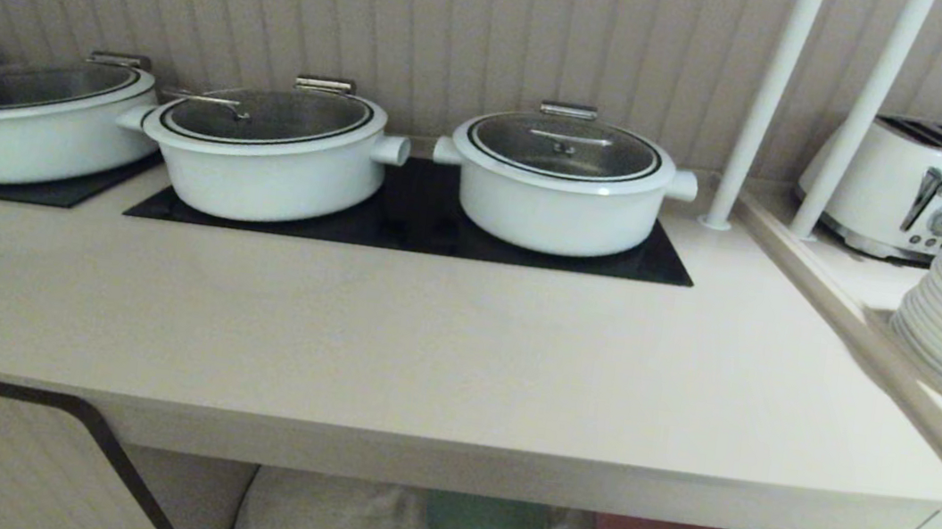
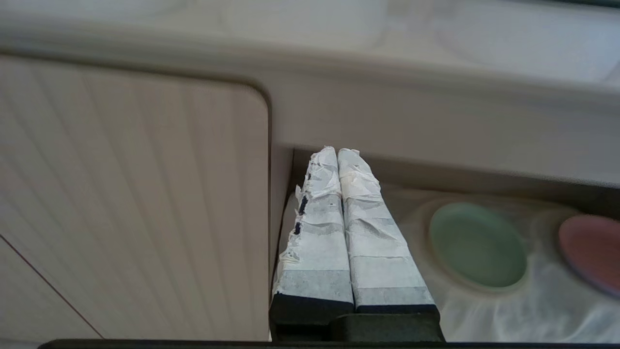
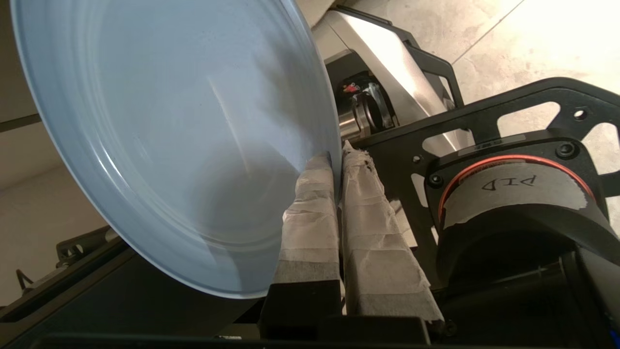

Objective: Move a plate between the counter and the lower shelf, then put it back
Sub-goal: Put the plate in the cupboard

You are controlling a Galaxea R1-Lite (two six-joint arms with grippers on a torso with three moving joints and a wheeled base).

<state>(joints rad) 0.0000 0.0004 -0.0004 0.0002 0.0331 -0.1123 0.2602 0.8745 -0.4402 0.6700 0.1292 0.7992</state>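
Light-blue plate [image 3: 160,145] nearest, low right, pinched by its rim in right gripper [image 3: 337,160], below counter [image 1: 424,358] front edge. Left gripper [image 2: 337,155] closed, empty, by lower shelf [image 2: 484,310]. Thin rim hold; plate may slip or strike the edge.

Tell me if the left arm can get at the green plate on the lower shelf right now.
Probably yes. The left tool, shut and empty, sits at the lower shelf opening, beside the green plate, with nothing between them. It would have to open first, and the counter edge hangs close above.
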